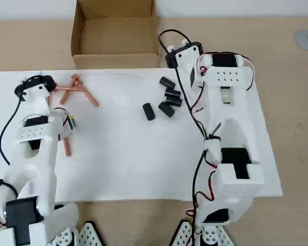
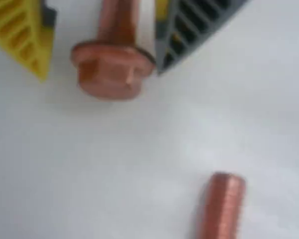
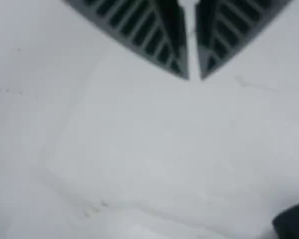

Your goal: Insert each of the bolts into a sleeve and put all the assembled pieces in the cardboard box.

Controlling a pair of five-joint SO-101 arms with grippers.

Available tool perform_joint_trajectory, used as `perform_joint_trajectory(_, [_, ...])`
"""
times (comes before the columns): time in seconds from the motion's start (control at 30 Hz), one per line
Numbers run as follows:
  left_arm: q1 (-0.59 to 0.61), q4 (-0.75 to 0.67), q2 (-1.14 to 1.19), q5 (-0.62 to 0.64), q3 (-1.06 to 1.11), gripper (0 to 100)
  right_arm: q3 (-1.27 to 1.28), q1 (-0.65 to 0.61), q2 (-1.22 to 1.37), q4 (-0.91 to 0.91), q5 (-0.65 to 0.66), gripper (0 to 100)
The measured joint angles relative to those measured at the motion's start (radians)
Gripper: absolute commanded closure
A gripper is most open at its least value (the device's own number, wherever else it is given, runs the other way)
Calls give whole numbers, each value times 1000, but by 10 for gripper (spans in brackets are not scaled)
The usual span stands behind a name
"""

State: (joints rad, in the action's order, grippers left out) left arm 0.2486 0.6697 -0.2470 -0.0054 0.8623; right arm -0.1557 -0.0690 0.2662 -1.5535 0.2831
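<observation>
White mat (image 1: 123,154), left fingers (image 2: 21,30) apart — bolt (image 2: 112,69) between them, right fingers (image 3: 139,25) closed on nothing

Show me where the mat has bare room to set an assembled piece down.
Bare: the middle of the white mat, between the bolts and the sleeves; also the floor of the cardboard box. Crowded: around both clusters.

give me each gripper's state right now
left gripper: open, straddling a bolt
right gripper: shut, empty

Bolts (image 1: 77,91) left, sleeves (image 1: 167,100) right, cardboard box (image 1: 115,60) behind.
</observation>
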Motion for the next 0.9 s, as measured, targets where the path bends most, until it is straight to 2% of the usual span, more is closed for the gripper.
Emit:
perform_joint_trajectory(0.3, [0, -6, 0, 0, 2, 843, 0, 0, 0, 0, 0, 988])
perform_joint_trajectory(0.5, [0, 57, 0, 0, 0, 843, 0, 0, 0, -21, -2, 988])
perform_joint_trajectory(0.8, [0, 61, 0, 0, 0, 845, 0, 0, -32, -25, -2, 988])
perform_joint_trajectory(0.9, [0, 61, 0, 0, 0, 894, 0, 0, -72, -41, -2, 988])
